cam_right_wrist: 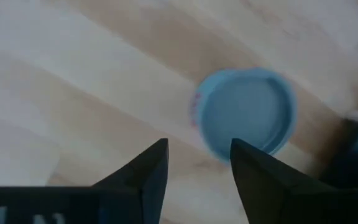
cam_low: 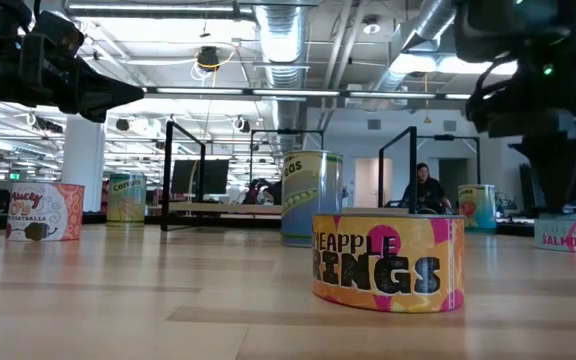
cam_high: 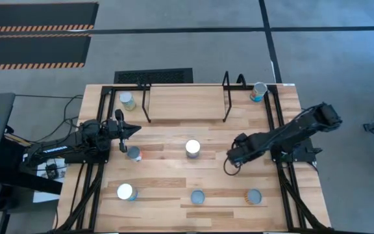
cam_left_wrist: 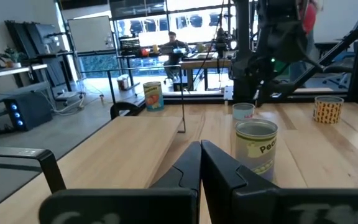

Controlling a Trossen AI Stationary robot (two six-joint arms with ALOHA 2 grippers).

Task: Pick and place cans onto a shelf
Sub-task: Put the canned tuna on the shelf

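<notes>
The right pincer [cam_right_wrist: 194, 165] hangs pointing down, jaws parted and empty, over a blue-topped can [cam_right_wrist: 244, 112] on the bench [cam_high: 167, 188], presumably lining up a top grasp. The left pincer [cam_left_wrist: 199, 163], clenched on nothing, waits at the bench's left edge. The shelf [cam_high: 187, 103] stands at the far side; other cans lie scattered.

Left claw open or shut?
Shut: in the left wrist view the left claw has its fingers meeting at the tips, nothing between them, short of the can.
</notes>
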